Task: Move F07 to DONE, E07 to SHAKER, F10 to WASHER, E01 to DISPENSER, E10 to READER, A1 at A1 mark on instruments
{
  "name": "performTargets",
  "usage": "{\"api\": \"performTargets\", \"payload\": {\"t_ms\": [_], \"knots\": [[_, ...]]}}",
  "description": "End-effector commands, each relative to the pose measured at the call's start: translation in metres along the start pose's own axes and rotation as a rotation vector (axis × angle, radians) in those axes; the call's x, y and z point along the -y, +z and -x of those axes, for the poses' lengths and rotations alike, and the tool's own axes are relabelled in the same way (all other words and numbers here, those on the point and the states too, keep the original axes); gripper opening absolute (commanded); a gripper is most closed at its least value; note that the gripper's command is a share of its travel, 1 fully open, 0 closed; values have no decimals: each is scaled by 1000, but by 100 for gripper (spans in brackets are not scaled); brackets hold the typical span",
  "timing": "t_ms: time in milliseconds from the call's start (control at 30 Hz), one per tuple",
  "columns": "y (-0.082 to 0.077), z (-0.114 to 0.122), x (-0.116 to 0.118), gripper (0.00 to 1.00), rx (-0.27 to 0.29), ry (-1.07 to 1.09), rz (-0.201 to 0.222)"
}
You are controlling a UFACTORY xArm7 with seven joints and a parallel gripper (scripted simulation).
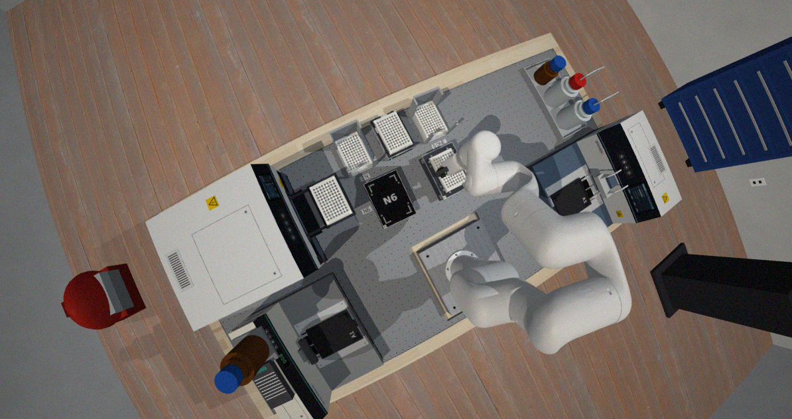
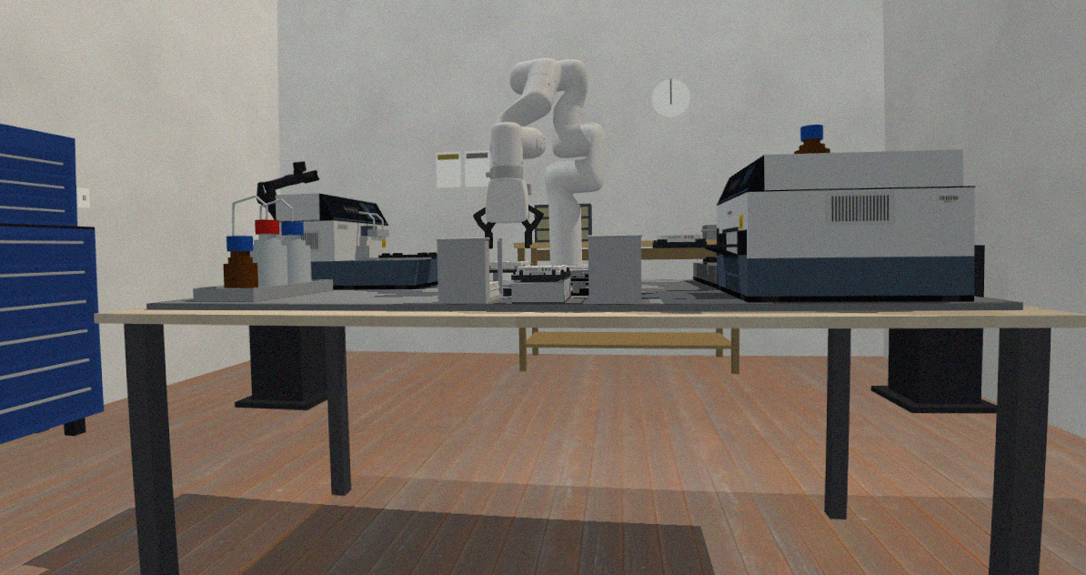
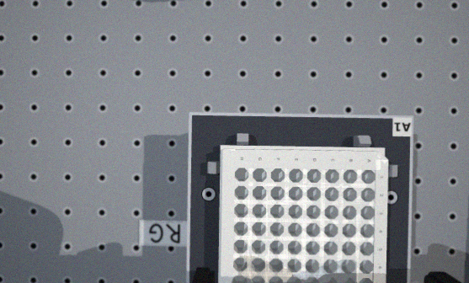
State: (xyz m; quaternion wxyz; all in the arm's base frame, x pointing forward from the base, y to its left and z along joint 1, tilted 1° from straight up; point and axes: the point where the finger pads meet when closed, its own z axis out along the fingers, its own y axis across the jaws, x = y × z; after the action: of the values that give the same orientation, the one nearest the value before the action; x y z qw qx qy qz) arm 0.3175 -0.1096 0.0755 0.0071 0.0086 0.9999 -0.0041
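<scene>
Wrist view looks straight down on a white well plate (image 3: 303, 210) seated on the dark regrip nest (image 3: 202, 126), whose deck label reads RG (image 3: 164, 232) and whose corner is marked A1 (image 3: 402, 126). The plate's own label cannot be read. Dark fingertips just show at the bottom edge, one on each side of the plate.

Seen from the exterior camera, the pincer (image 2: 507, 238) hangs with its jaws spread fully wide, holding nothing, above the plate and clear of it.

From overhead, the black N6 nest (image 1: 390, 198) lies bare just beside the regrip nest, and another white plate (image 1: 330, 199) sits on the tray of the large white instrument (image 1: 227, 244).

A grey perforated deck (image 1: 382, 261) covers a pale wooden table (image 2: 531, 317) with dark legs, standing on a plank floor (image 2: 578, 434). A blue drawer cabinet (image 2: 37, 282) stands by the wall, and a round clock (image 2: 669, 96) hangs behind the arm.
</scene>
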Motion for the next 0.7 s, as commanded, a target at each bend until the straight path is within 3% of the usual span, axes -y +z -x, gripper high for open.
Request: {"api": "performTargets", "payload": {"t_ms": [0,667], "knots": [[1,2,1,100,5,0,-2],[6,2,1,100,5,0,-2]]}}
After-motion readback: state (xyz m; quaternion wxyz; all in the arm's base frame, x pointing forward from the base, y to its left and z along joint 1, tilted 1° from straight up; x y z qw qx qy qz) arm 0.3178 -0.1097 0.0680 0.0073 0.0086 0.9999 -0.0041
